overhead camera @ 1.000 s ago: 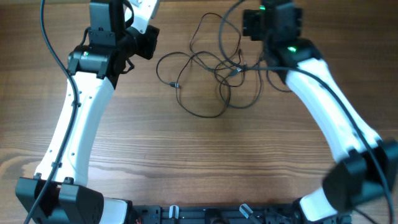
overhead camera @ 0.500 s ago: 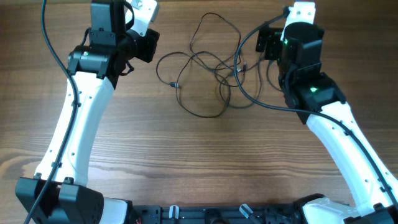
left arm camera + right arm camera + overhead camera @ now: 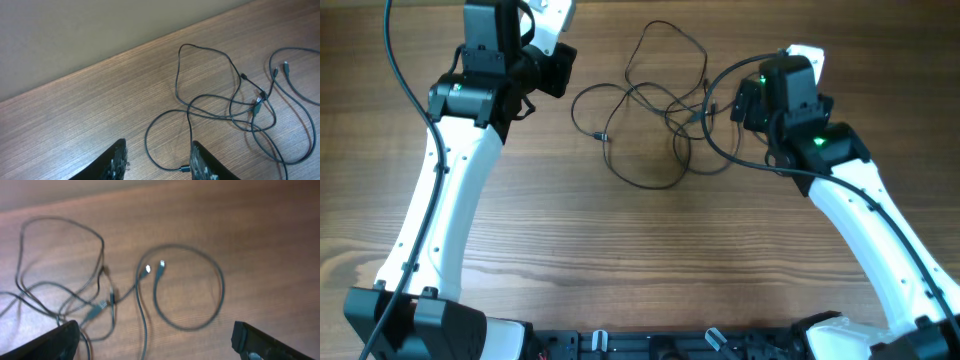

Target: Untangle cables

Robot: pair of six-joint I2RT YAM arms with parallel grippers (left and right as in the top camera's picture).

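Right gripper (image 3: 156,342) back, cables (image 3: 695,112) tangled

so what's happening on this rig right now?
Two robot arms are working on the thin black cables, which lie in a loose tangle at the far middle of the wooden table. Neither arm holds anything. The left hand hovers open at the tangle's left edge, and the right hand is wide open above the loops on its right side. The strands cross each other in several places.
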